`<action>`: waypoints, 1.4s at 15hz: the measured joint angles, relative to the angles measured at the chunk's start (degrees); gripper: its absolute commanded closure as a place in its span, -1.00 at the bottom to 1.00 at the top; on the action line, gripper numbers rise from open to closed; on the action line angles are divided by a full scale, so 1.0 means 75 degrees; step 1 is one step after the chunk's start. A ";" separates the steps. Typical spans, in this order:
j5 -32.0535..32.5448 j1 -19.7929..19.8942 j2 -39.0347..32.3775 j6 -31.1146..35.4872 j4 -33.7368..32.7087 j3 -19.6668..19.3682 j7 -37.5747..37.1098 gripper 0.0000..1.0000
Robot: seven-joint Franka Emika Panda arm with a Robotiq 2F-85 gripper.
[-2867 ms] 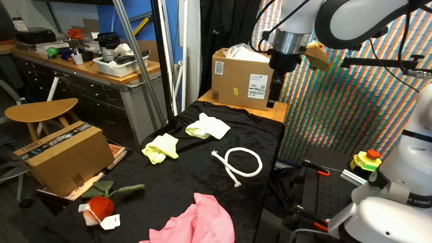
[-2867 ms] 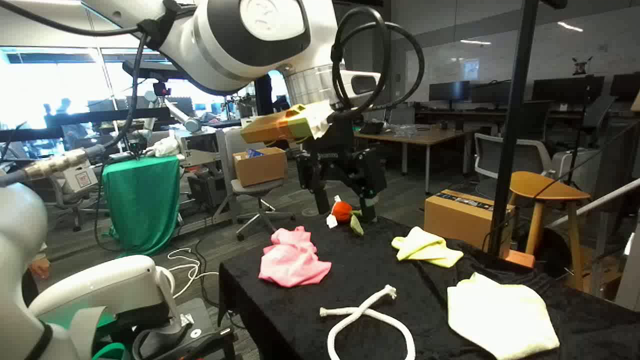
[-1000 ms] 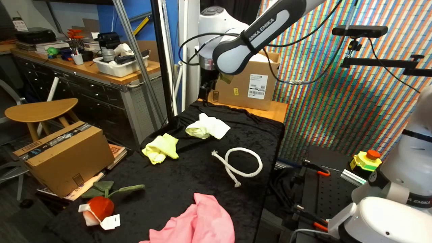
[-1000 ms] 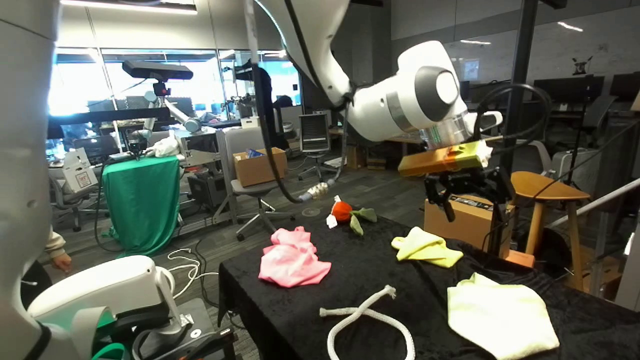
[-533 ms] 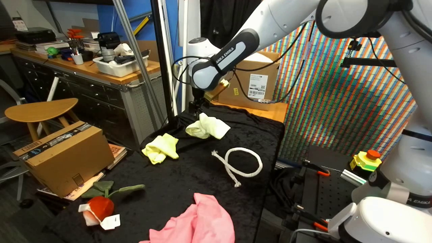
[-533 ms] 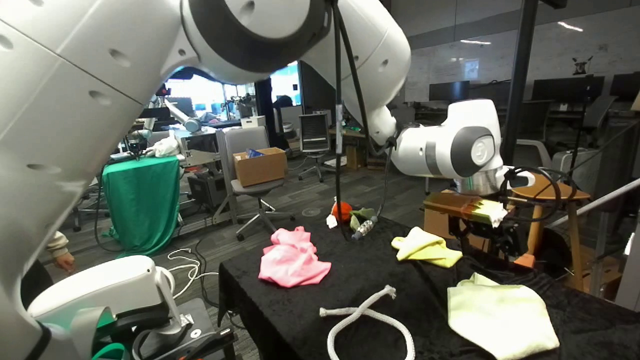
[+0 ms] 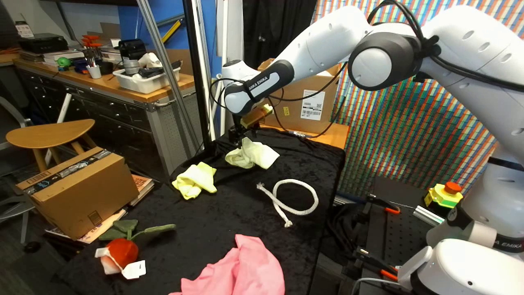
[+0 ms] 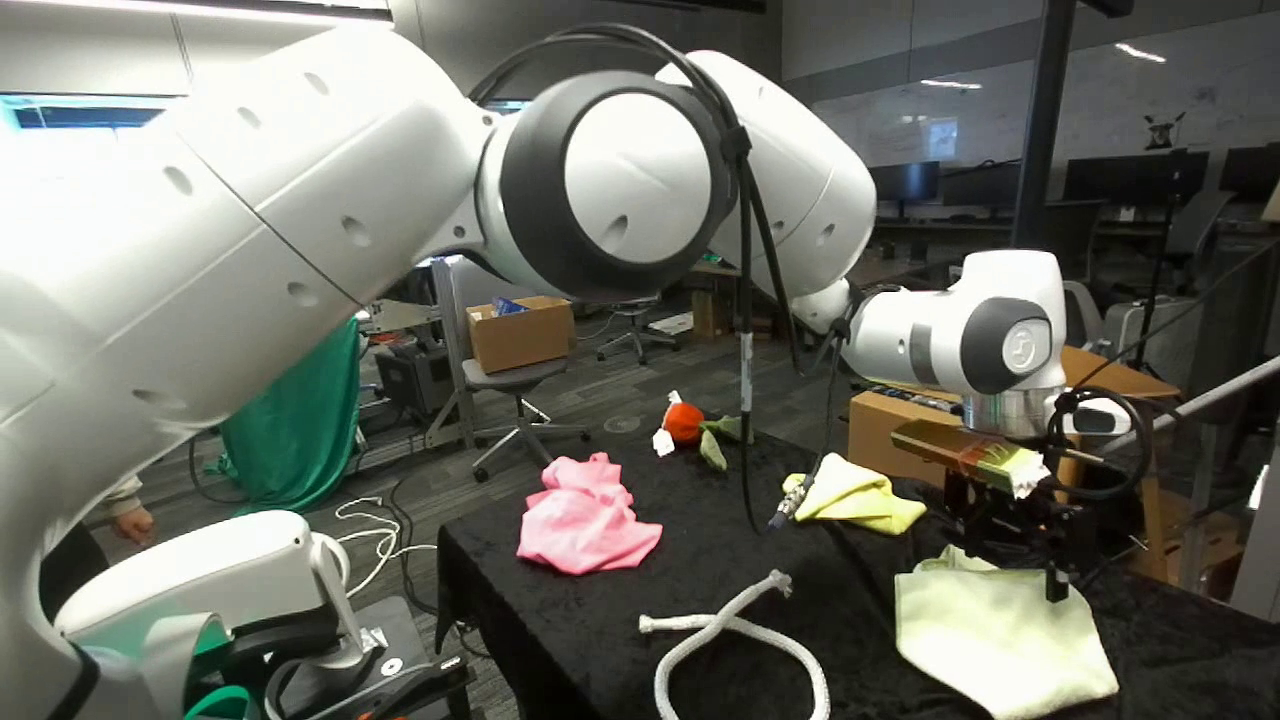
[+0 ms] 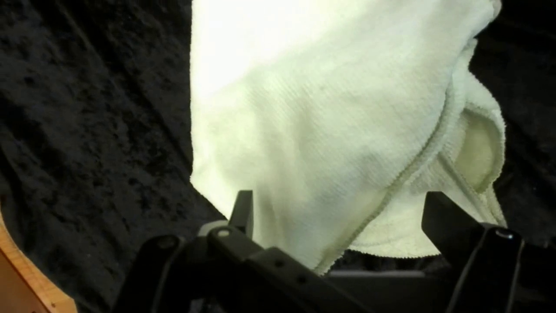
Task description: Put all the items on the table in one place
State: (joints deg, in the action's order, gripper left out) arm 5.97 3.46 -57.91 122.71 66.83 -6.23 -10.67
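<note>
The gripper (image 9: 339,193), its jaws wide apart, hangs at the edge of the white cloth (image 7: 260,155).
The cloth lies on the black table (image 7: 229,213), its long axis going from left to right in an exterior view; in the wrist view, one folded corner points toward the gripper. Compared with one second before, the gripper is lower and nearer. The arm (image 7: 329,43) bends high, then slopes down; whether the cloth is touched, I cannot tell well.

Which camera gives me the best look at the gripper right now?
The wrist view: the gripper is close there, both fingers plainly apart with the white cloth behind them. Both exterior views show it small and dark, and neither shows both fingers clearly.
</note>
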 measured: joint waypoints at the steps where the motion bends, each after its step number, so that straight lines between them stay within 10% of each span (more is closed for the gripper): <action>1: -0.0012 0.0030 -0.0186 -0.0212 -0.0297 -0.0013 -0.0071 -1.00; 11: -0.0182 0.0203 -0.1194 -0.1947 -0.1832 0.0004 -0.0256 -1.00; 12: -0.0216 0.0212 -0.1266 -0.2041 -0.1927 0.0009 -0.0256 -0.51; 21: -0.0274 0.0218 -0.1521 -0.2239 -0.2384 0.0038 -0.0256 0.74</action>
State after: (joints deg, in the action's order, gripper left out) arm 3.91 5.10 -69.32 105.92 48.95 -5.95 -12.59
